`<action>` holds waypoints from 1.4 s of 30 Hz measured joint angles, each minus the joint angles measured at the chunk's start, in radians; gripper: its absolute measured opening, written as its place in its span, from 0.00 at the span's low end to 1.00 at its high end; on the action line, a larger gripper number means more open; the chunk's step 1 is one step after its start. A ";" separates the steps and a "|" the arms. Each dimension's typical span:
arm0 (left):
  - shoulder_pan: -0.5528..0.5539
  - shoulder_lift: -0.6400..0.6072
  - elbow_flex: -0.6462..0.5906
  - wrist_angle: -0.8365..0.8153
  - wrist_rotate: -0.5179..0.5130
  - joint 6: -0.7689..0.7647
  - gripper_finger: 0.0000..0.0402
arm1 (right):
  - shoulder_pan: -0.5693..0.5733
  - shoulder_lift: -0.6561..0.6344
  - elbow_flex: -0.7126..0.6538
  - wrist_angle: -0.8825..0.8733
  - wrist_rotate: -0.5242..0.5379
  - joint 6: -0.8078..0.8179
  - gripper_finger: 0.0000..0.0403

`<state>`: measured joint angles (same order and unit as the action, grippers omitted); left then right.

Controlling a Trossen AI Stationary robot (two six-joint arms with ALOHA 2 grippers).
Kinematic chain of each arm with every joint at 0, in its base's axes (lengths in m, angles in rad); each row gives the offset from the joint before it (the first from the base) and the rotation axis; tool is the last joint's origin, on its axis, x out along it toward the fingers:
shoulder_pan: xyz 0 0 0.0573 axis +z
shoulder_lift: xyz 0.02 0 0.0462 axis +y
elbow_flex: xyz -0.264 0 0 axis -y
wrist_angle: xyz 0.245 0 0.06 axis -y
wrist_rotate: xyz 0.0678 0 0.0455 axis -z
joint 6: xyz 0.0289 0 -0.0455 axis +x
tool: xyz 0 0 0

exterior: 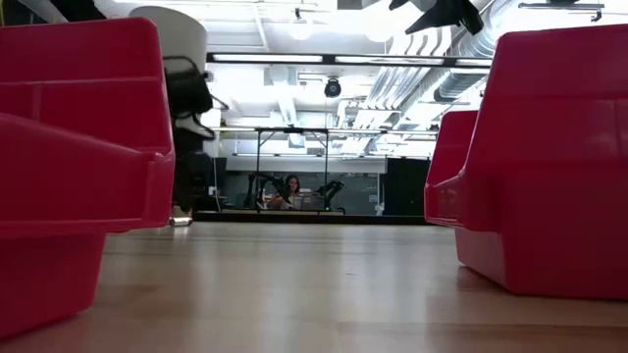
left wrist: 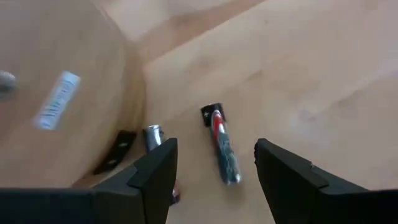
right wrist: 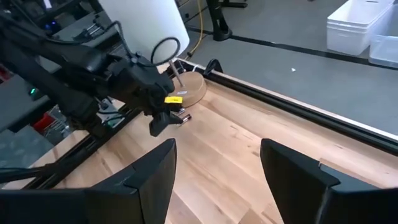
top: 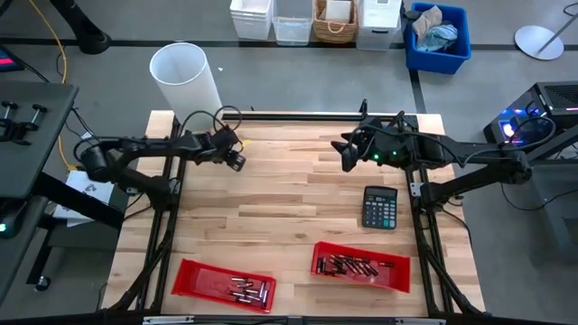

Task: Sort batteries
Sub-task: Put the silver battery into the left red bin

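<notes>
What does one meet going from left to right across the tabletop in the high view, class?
left gripper → left red bin with batteries → right gripper → calculator, with the right red bin nearer the front edge.

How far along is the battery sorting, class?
Done: batteries lie in the left bin and right bin. In hand: nothing; the left gripper stands open over a battery on the table. The right gripper waits open. Left: that battery, at least.
</notes>
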<state>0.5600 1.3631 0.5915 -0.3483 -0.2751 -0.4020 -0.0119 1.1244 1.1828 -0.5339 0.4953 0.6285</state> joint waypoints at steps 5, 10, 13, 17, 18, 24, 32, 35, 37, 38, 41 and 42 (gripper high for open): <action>0.038 0.106 0.001 0.074 0.055 -0.053 0.50 | -0.022 0.000 0.000 0.000 0.000 0.000 0.56; 0.041 0.173 0.006 0.092 0.052 -0.096 0.50 | -0.036 0.000 0.000 0.000 0.000 -0.021 0.56; 0.038 0.185 0.006 0.088 0.054 -0.090 0.41 | -0.037 0.000 0.000 -0.001 0.000 -0.046 0.56; 0.014 0.159 0.004 0.083 0.116 -0.074 0.10 | -0.036 0.000 0.000 -0.001 -0.007 -0.091 0.56; 0.003 0.143 0.004 0.080 0.151 -0.064 0.07 | -0.036 0.000 0.000 -0.001 -0.008 -0.099 0.56; -0.135 -0.076 -0.001 0.037 0.446 0.053 0.07 | -0.036 0.000 0.000 -0.006 -0.027 -0.166 0.56; -0.766 -0.472 0.019 -0.311 0.427 -0.106 0.07 | -0.036 0.000 0.000 -0.029 -0.043 -0.267 0.56; -1.057 -0.498 0.095 -0.354 0.327 -0.288 0.07 | -0.036 0.000 0.000 -0.058 -0.045 -0.271 0.56; -1.210 -0.466 0.156 -0.355 0.247 -0.354 0.07 | -0.036 0.000 0.000 -0.085 -0.046 -0.271 0.56; -1.268 -0.436 0.185 -0.355 0.223 -0.373 0.07 | -0.036 0.000 0.000 -0.100 -0.046 -0.271 0.56; -1.380 -0.318 0.255 -0.340 0.250 -0.398 0.07 | -0.036 0.000 0.000 -0.131 -0.047 -0.271 0.56; -1.406 -0.274 0.269 -0.327 0.288 -0.403 0.07 | -0.036 0.000 0.000 -0.139 -0.047 -0.271 0.56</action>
<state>-0.8458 1.0893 0.8607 -0.6754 0.0128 -0.8047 -0.0483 1.1244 1.1831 -0.6733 0.4488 0.3573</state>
